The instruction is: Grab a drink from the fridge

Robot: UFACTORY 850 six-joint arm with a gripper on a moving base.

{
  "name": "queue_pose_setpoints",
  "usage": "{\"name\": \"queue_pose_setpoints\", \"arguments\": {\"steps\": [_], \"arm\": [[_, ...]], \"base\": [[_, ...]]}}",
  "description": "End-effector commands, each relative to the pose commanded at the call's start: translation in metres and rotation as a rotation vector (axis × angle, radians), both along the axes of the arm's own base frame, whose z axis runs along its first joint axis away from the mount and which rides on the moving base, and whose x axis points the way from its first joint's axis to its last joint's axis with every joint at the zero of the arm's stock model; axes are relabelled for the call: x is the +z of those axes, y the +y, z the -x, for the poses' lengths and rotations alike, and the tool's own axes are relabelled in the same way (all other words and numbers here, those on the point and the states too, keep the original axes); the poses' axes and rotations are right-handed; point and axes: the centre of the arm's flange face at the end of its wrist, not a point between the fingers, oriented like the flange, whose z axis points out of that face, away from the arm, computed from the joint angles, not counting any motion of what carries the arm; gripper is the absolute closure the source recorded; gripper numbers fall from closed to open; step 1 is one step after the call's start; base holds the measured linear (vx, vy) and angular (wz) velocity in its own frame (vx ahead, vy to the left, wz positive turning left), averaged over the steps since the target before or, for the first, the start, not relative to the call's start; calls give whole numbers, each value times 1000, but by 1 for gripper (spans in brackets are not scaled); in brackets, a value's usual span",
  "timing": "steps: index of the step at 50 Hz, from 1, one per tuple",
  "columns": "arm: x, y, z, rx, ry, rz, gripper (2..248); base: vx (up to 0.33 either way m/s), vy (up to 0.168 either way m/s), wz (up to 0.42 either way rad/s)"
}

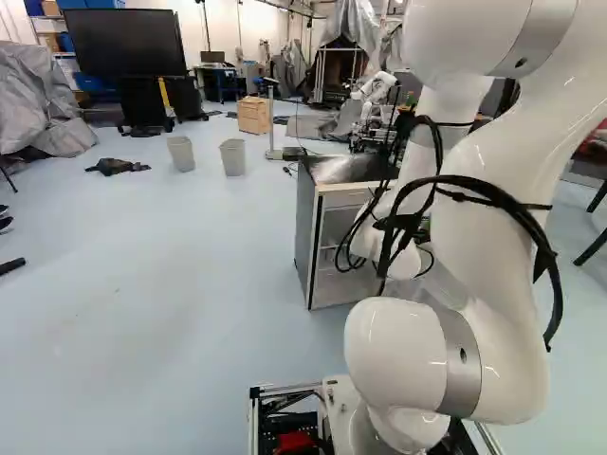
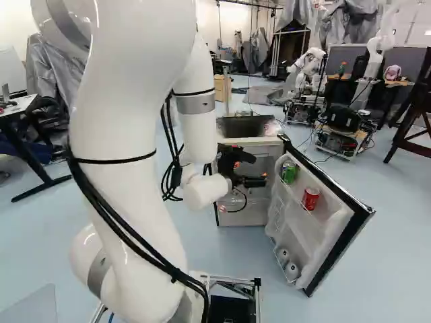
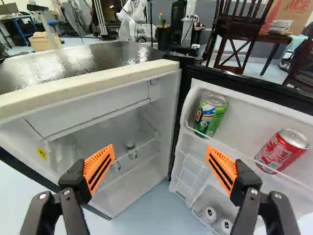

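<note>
Gripper [image 2: 260, 169]: one, jaws wide open, holding nothing
Lower cans [image 3: 210, 214]: two, low in open door [image 3: 254, 116]
Red can [image 3: 281, 152]: one, upper door shelf
Green can [image 3: 210, 116]: one, same shelf, hinge side
Grey bins [image 1: 232, 158]: two, floor beyond fridge [image 3: 90, 110]

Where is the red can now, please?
In the right base view, the red can sits in the upper rack of the open door, right of the green can.
</note>
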Motion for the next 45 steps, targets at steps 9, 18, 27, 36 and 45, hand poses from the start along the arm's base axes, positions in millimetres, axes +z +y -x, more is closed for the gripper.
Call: {"name": "queue_pose_setpoints", "arguments": {"steps": [9, 18, 27, 36, 45], "arm": [[-9, 0, 0, -13, 22, -7, 3], [-16, -1, 0, -38, 39, -11, 3], [-16, 3, 4, -63, 46, -9, 3], [-16, 8, 9, -92, 51, -7, 3], [-15, 8, 13, -145, 55, -3, 3]], "base": [[0, 0, 0], [0, 0, 0], [0, 0, 0], [0, 0, 0], [0, 0, 0]]}}
